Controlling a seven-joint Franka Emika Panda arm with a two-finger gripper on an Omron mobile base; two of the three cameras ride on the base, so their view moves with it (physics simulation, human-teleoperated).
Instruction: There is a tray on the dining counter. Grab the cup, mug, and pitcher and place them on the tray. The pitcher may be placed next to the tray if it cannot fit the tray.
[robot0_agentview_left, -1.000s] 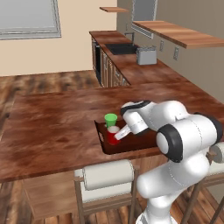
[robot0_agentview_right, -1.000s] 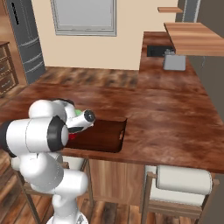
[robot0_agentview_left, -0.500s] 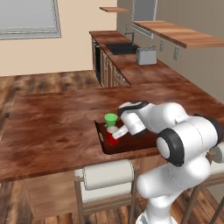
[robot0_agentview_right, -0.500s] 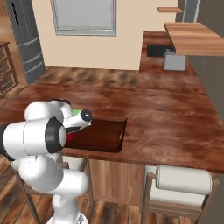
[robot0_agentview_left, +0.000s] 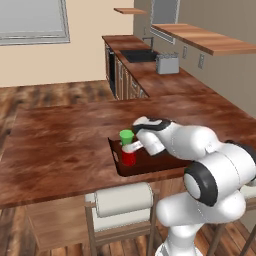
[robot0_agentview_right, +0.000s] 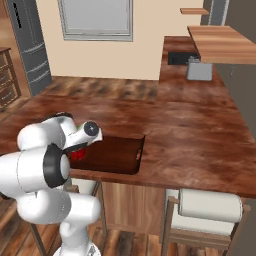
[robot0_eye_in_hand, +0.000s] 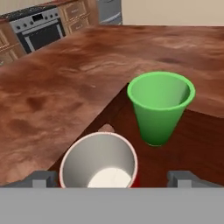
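Mug stands on tray between wide jaws.

arm: bent, reaching forward-left | claw: tilted downward | fingers: spread wide, holding nothing

Home kitchen, rendered. Oven w/ drawers showing far ahead-left of claw; sink + toaster sitting well beyond it on wall counter; fridge standing far off; wood floor running under stools.
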